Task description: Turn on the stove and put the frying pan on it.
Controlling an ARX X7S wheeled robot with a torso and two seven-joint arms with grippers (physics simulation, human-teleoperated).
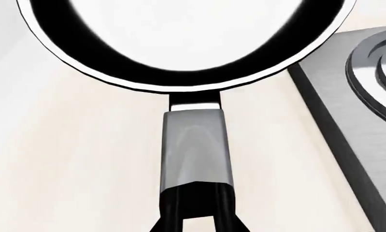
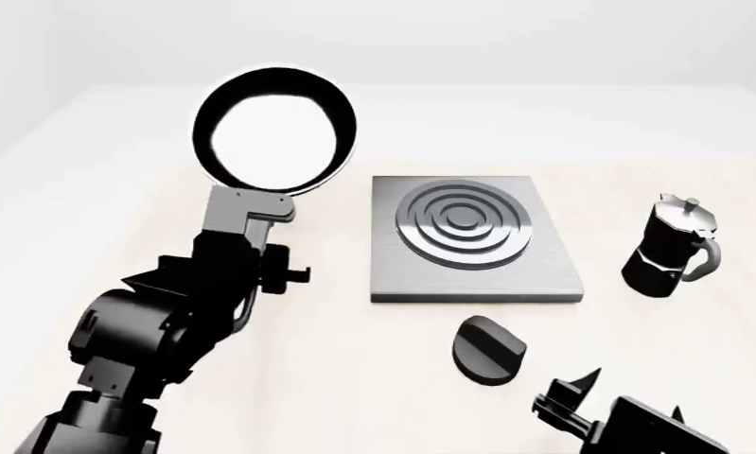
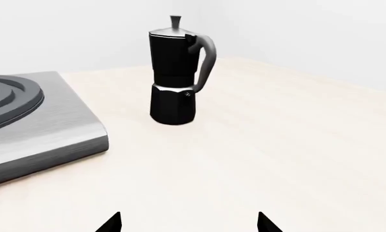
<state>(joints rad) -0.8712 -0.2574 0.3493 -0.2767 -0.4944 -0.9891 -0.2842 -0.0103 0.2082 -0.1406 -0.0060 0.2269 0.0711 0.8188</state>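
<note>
- The left hand is closed around the frying pan handle, holding the pan left of the stove.
- The right hand, fingers spread and empty, sits near the stove's knob.
- A moka pot stands on the surface, right of the stove.

Brushed metal, gloss black, pale matt wood.
Mirror-shiny inside the frying pan; brushed grey metal on the stove; glossy black on the moka pot; pale, smooth, matt on the bench.
</note>
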